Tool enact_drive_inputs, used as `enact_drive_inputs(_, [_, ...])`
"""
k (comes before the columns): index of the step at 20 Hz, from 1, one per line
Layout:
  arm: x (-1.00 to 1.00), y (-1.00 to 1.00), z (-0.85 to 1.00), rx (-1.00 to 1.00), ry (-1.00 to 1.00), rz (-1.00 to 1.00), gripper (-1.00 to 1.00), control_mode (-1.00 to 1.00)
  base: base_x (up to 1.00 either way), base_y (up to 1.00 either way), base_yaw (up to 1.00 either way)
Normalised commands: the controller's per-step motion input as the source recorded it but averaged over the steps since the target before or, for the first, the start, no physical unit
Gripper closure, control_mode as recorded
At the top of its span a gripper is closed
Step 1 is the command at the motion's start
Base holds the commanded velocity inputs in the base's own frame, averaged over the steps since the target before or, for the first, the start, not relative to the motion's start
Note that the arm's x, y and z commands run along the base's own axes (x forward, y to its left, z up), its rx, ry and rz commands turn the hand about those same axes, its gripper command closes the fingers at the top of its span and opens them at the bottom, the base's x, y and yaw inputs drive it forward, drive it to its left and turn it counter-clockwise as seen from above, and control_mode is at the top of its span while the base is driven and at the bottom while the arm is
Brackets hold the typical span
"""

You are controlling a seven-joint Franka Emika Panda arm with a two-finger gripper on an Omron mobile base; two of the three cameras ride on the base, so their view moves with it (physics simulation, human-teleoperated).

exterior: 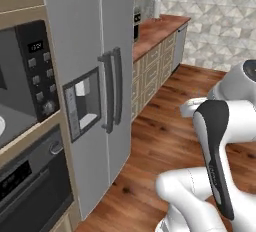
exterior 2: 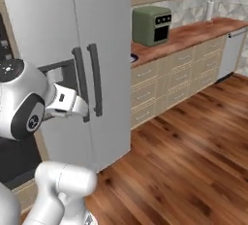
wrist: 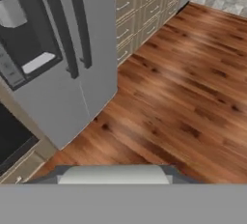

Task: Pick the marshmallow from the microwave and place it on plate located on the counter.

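Observation:
The microwave [exterior: 20,91] stands open at the left edge of the left base view, showing its grey inside and its button panel [exterior: 39,71]. A sliver of the white turntable [exterior: 1,126] shows at the frame edge. The marshmallow is out of view. The counter [exterior 2: 193,32] runs along the far wall, right of the fridge. A dark rounded edge on it beside the fridge may be the plate [exterior 2: 133,57]. My gripper [exterior 2: 81,108] hangs in front of the fridge, well away from the microwave, and its fingers cannot be made out.
A tall grey fridge [exterior: 95,76] with dark handles stands between microwave and counter. A black oven [exterior: 30,186] sits under the microwave. A green toaster oven [exterior 2: 152,25] and a paper roll [exterior 2: 209,10] stand on the counter. Wooden floor [wrist: 183,83] stretches to the right.

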Motion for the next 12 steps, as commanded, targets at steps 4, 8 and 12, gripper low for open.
enact_drive_inputs(4, [0.0, 0.0, 0.0, 0.0, 0.0, 0.0, 1.0, 1.0, 1.0, -0.53, -0.27])
enact_drive_inputs(8, [0.0, 0.0, 0.0, 0.0, 0.0, 0.0, 1.0, 1.0, 1.0, -0.56, -0.08])
enact_drive_inputs(12, [0.0, 0.0, 0.0, 0.0, 0.0, 0.0, 1.0, 1.0, 1.0, -0.6, 0.0])
